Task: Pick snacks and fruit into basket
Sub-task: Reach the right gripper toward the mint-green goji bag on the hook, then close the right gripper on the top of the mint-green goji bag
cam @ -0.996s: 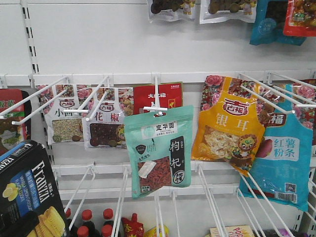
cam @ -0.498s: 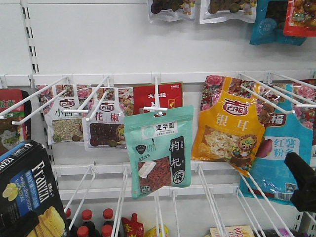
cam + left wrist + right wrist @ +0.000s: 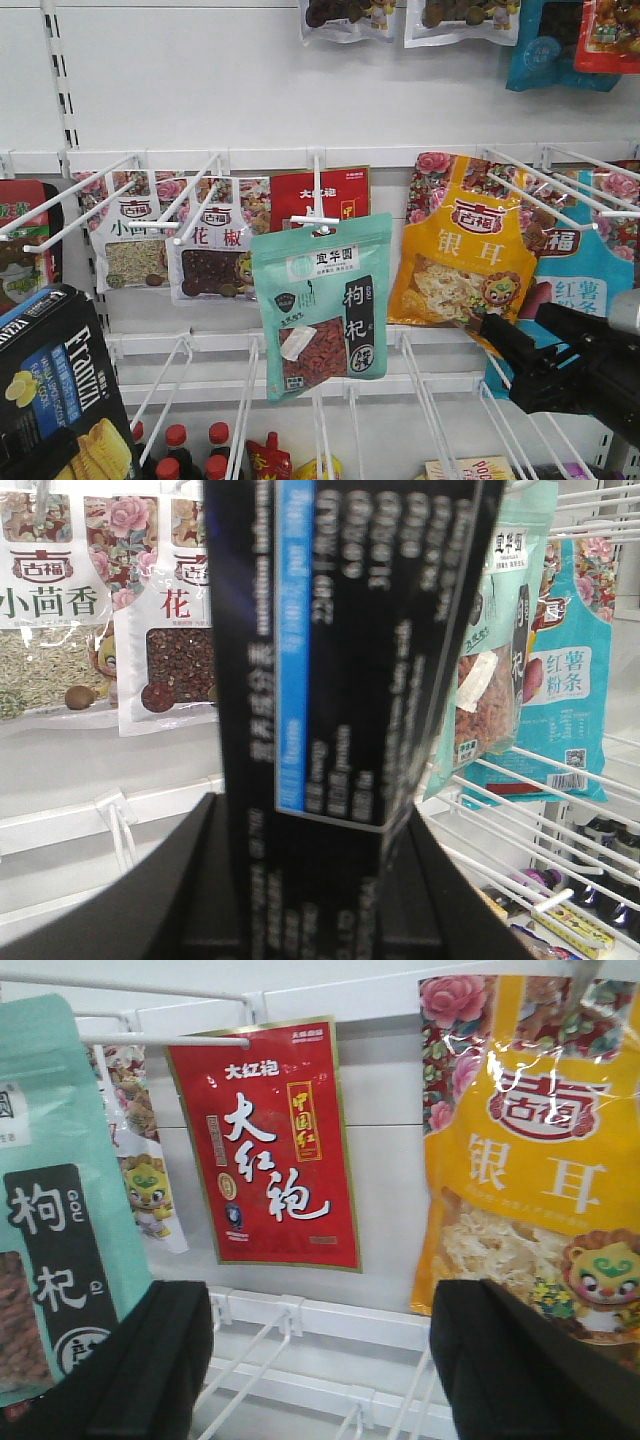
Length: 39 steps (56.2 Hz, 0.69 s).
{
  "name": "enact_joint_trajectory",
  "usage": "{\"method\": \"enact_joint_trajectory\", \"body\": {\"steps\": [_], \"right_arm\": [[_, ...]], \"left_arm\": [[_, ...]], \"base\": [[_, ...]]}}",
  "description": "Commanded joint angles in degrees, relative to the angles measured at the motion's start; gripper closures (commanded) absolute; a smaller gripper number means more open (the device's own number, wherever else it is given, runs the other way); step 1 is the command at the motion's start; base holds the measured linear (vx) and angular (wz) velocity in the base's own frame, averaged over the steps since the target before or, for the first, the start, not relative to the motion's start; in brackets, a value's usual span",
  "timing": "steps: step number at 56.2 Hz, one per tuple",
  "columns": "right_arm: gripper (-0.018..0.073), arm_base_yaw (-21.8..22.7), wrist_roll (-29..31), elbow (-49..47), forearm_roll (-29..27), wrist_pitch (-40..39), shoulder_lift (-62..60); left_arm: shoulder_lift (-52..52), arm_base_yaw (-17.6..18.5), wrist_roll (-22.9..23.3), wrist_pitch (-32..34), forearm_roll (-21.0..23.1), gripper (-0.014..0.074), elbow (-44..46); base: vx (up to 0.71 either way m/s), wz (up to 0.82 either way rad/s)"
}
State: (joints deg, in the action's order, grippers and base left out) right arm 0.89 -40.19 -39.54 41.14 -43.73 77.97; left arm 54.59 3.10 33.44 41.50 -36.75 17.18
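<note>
The mint-green pouch (image 3: 322, 305) with its red-berry window hangs from a white peg at the middle of the rack; it also shows in the right wrist view (image 3: 50, 1210). My right gripper (image 3: 530, 335) hovers open to its right, in front of the orange pouch, with nothing between its fingers (image 3: 150, 1360). The black-and-blue Franzzi box (image 3: 60, 390) stands at the lower left, held upright in my left gripper (image 3: 310, 820), which is shut on the box (image 3: 340, 660). The basket and any fruit are out of view.
An orange pouch (image 3: 465, 250), a blue-teal pouch (image 3: 575, 320) and a red pouch (image 3: 265, 1140) hang on neighbouring pegs. White wire pegs (image 3: 200, 195) stick out toward me. Red-capped bottles (image 3: 180, 450) stand on the shelf below.
My right gripper has come in from the right edge and moved left, now in front of the blue-teal and orange pouches. The Franzzi box and the mint-green pouch have not moved.
</note>
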Motion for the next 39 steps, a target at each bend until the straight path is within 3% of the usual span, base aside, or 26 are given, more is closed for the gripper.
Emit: {"method": "enact_joint_trajectory", "body": {"steps": [1, 39], "right_arm": [[0.0031, 0.18, -2.11, -3.11, 1.92, -7.34, 0.57], [0.0031, 0.18, -17.47, -17.76, 21.18, -18.66, 15.49]], "left_arm": [[-0.8, -0.16, 0.46, 4.68, 2.11, 0.0594, 1.65], [-0.8, -0.16, 0.46, 4.68, 2.11, 0.0594, 1.65]], "base": [[0.0, 0.0], [0.0, 0.0]]}}
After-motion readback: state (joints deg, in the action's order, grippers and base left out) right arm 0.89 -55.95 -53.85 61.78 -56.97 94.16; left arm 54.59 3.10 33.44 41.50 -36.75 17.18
